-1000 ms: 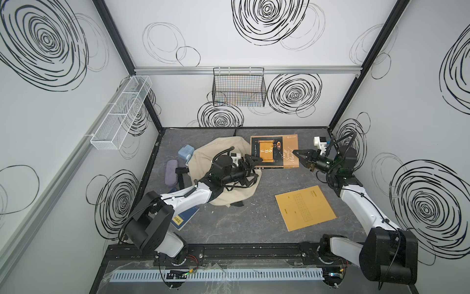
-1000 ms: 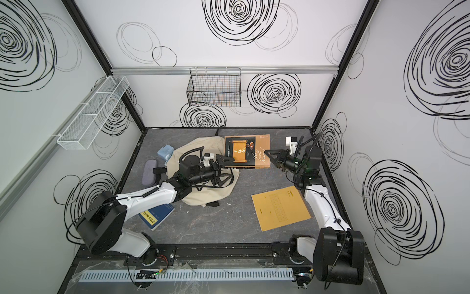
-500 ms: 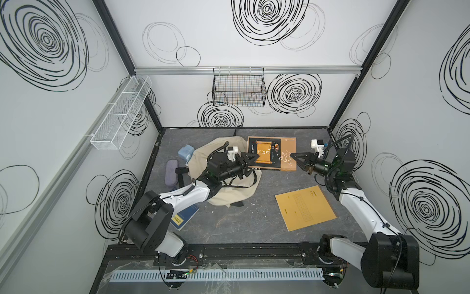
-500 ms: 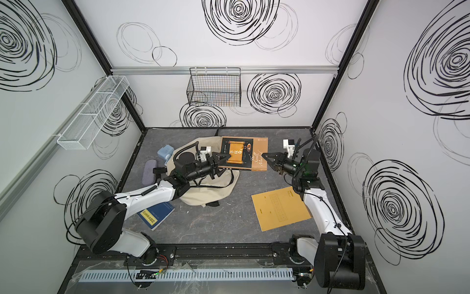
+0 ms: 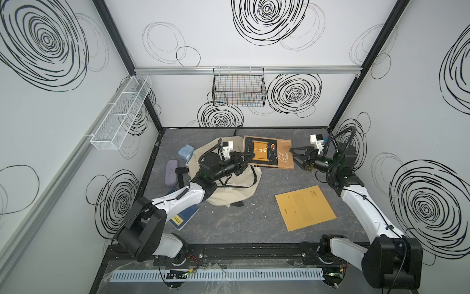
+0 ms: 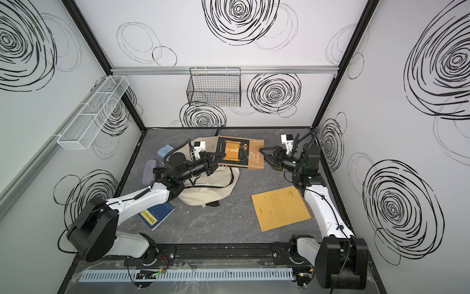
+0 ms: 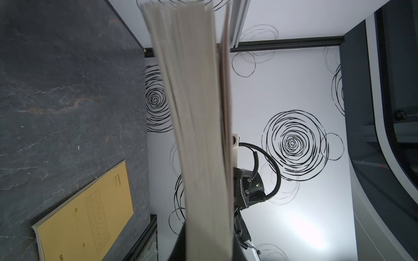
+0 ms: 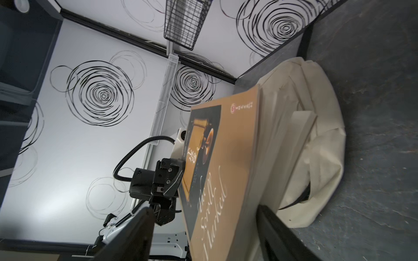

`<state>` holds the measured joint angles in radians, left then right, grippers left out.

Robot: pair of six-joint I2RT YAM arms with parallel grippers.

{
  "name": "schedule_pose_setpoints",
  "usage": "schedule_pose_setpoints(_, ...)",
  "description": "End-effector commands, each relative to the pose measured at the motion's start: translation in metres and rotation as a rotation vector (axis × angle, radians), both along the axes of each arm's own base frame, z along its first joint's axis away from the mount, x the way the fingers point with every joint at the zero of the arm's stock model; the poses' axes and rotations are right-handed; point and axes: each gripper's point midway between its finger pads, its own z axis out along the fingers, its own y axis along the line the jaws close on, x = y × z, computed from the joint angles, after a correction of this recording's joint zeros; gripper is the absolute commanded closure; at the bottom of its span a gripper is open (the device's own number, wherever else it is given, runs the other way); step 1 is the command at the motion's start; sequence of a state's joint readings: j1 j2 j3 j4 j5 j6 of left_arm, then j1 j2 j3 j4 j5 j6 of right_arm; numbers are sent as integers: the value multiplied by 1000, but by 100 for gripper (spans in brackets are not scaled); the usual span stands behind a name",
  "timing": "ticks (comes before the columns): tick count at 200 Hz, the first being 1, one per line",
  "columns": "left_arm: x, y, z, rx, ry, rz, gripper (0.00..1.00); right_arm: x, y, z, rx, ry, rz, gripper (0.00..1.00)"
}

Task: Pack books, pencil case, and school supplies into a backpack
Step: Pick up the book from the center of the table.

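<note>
A thick brown-and-black book [image 5: 269, 155] [image 6: 239, 155] hangs tilted over the far edge of the cream backpack [image 5: 234, 188] [image 6: 208, 191]. My left gripper [image 5: 248, 159] [image 7: 207, 246] is shut on its left edge, and the page block [image 7: 199, 135] fills the left wrist view. My right gripper [image 5: 293, 155] [image 8: 203, 237] stands open, one jaw on each side of the book's right edge [image 8: 226, 169]. The kraft book [image 5: 305, 211] [image 7: 86, 214] lies front right. The navy book [image 5: 184, 216] lies under my left arm. The purple pencil case [image 5: 171, 173] and the blue sharpener [image 5: 185, 152] lie left of the backpack.
A black wire basket [image 5: 239, 89] hangs on the back wall. A white mesh shelf [image 5: 122, 114] runs along the left wall. The walls stand close behind my right arm, and the black rail [image 5: 254, 252] borders the table's front.
My left gripper has closed on the book's left edge, and my right gripper has opened off its right edge. The book has shifted left towards the backpack.
</note>
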<state>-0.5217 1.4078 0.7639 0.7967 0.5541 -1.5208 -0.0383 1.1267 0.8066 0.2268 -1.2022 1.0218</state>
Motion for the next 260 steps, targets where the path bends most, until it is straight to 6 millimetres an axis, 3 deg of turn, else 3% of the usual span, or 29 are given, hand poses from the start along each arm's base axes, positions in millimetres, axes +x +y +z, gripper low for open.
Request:
schedule_pose_setpoints(1,-27,16,78,-125,-296,-41,100,-7,3,20,-32,-109,24,5)
schedule_pose_setpoints(34,-42,25,102,-152,-390,-67,100,-8,12,29,-22,-131,58,4)
schedule_pose_setpoints(60,-46,23,103,-138,-405,-84,100,-17,32,44,18,-170,124,10)
schedule_pose_setpoints(78,-49,22,99,-135,-403,-99,100,-23,46,55,47,-186,165,22)
schedule_pose_setpoints(92,-51,22,96,-126,-404,-106,100,-26,52,60,68,-188,190,37)
schedule_pose_setpoints(124,-53,17,83,-67,-400,-127,100,-31,63,67,114,-175,217,55)
schedule_pose_setpoints(157,-49,15,72,2,-397,-119,100,-31,62,60,124,-147,196,96)
schedule_pose_setpoints(164,-47,16,70,23,-404,-115,98,-32,60,61,126,-150,189,99)
schedule_pose_setpoints(172,-44,17,67,57,-406,-105,83,-31,58,60,128,-143,176,100)
schedule_pose_setpoints(186,-37,21,60,180,-428,-86,45,-28,49,61,131,-139,140,100)
schedule_pose_setpoints(196,-29,30,57,339,-494,-50,27,-24,39,60,126,-126,104,100)
schedule_pose_setpoints(209,-12,57,49,645,-592,48,8,-18,21,55,106,-112,41,100)
schedule_pose_setpoints(223,-4,84,44,992,-773,105,0,-14,1,42,62,-91,-27,100)
schedule_pose_setpoints(232,-3,95,37,1140,-863,75,4,-13,-3,33,19,-87,-50,100)
schedule_pose_setpoints(248,-9,99,15,1346,-999,-47,4,-14,0,14,-29,-57,-54,100)
schedule_pose_setpoints(260,-19,89,-10,1426,-1077,-178,4,-18,0,3,-28,-43,-47,100)
